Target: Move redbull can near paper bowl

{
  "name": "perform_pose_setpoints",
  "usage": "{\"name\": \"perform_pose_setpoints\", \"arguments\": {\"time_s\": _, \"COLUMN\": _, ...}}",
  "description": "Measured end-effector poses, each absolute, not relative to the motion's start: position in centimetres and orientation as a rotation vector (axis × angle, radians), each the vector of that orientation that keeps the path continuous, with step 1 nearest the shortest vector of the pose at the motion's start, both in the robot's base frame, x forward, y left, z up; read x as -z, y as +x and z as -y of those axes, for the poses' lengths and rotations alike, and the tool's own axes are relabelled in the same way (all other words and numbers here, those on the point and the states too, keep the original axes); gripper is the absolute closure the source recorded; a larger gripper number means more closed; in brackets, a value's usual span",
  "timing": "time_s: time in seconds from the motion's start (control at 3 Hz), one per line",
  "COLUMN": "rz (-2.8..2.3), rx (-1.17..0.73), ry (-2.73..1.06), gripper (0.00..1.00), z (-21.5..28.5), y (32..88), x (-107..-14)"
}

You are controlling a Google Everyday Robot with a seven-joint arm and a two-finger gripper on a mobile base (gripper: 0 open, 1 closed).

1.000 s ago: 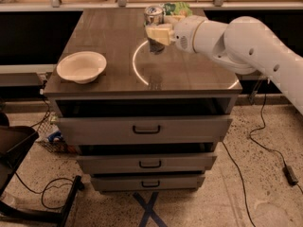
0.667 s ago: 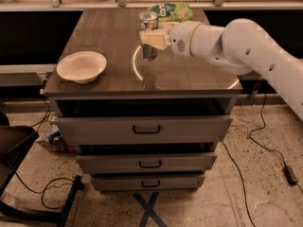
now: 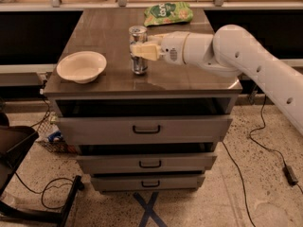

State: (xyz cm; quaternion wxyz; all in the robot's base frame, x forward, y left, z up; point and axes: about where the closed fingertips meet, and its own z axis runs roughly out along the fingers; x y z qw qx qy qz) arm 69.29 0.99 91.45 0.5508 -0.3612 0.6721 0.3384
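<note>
At the centre of the frame, on the dark tabletop [image 3: 102,34], the redbull can [image 3: 139,66] stands upright, and the gripper [image 3: 138,51] has it, jaws clamped around its middle. The white arm [image 3: 236,51] reaches in from the right. Over to the left, near the can but apart from it, sits the paper bowl [image 3: 81,66]. A green snack bag [image 3: 168,13] lies at the tabletop's upper edge.

Silver-grey redbull can [image 3: 139,67] with darker bluish markings, pale cream-yellow gripper [image 3: 138,51] clasped round it at upper centre of the frame, white arm [image 3: 236,51], cream-white paper bowl [image 3: 81,66], green snack bag [image 3: 168,13], dark brown tabletop [image 3: 189,79], grey drawers [image 3: 94,126], speckled beige floor [image 3: 236,197], blue tape cross [image 3: 149,211].
</note>
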Motion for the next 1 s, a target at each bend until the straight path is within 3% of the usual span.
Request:
{"name": "perform_pose_setpoints", "arguments": {"time_s": 0.67, "rz": -1.478, "rx": -0.845, "ry": -0.974, "gripper": 1.00, "z": -3.1, "y": 67.5, "x": -90.8}}
{"name": "perform_pose_setpoints", "arguments": {"time_s": 1.0, "rz": -1.477, "rx": -0.846, "ry": -0.978, "gripper": 0.82, "z": -3.3, "y": 67.4, "x": -90.8}}
